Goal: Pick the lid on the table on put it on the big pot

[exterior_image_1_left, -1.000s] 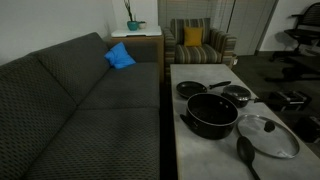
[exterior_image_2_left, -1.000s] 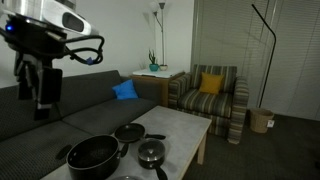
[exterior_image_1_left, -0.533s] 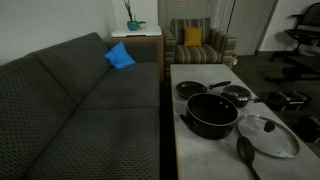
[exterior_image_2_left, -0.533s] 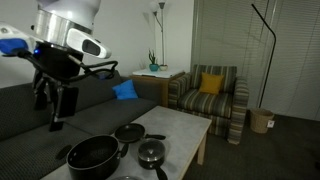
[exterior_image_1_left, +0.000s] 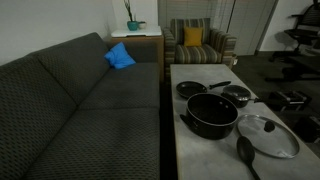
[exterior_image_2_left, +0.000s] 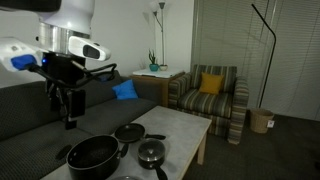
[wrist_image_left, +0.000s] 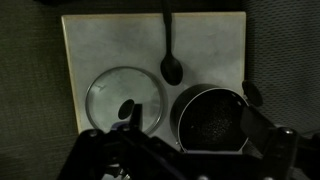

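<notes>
The glass lid (exterior_image_1_left: 267, 135) lies flat on the table (exterior_image_1_left: 195, 155) beside the big pot (exterior_image_1_left: 211, 114), with a black spoon (exterior_image_1_left: 246, 152) in front of it. In the wrist view the lid (wrist_image_left: 125, 98) is left of the big pot (wrist_image_left: 210, 120) on the table (wrist_image_left: 100, 45). My gripper (exterior_image_2_left: 70, 118) hangs high above the table, left of the big pot (exterior_image_2_left: 93, 157), and touches nothing. In the wrist view my gripper (wrist_image_left: 195, 128) has its fingers wide apart and is empty. My gripper is out of view in the exterior view facing the sofa.
Two small black pans (exterior_image_1_left: 192, 89) (exterior_image_1_left: 236, 95) stand behind the big pot; they also show in an exterior view (exterior_image_2_left: 129, 132) (exterior_image_2_left: 151, 153). The spoon (wrist_image_left: 170, 55) lies above lid and pot in the wrist view. A dark sofa (exterior_image_1_left: 90, 110) runs along the table.
My arm has swung to the right, toward the table, with the gripper lower and nearer the big pot. The lid, pots and spoon have not moved.
</notes>
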`<state>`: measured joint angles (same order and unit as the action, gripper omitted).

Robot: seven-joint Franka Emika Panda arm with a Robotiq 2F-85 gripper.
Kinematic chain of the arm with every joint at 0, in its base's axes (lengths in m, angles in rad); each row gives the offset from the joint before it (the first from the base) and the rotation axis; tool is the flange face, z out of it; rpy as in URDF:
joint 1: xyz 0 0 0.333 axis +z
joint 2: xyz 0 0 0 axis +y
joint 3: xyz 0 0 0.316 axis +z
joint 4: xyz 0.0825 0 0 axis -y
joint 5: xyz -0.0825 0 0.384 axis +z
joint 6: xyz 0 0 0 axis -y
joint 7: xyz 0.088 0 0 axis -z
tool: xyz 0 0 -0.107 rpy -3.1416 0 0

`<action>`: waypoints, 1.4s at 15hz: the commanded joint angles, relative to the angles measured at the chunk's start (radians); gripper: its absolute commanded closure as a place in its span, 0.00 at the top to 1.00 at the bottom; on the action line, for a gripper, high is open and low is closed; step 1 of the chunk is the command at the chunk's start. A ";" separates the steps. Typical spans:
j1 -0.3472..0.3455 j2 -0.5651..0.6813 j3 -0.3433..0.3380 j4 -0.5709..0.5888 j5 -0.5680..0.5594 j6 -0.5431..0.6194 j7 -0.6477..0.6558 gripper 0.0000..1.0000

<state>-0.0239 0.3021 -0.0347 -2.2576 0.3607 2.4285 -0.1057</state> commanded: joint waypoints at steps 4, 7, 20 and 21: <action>-0.048 0.250 0.048 0.165 0.014 0.046 0.031 1.00; -0.078 0.367 0.059 0.270 0.000 0.004 0.031 1.00; 0.000 0.579 0.011 0.388 -0.150 0.078 0.257 1.00; 0.002 0.618 0.011 0.419 -0.152 0.086 0.265 1.00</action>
<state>-0.0285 0.8060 -0.0211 -1.9410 0.2226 2.5001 0.1281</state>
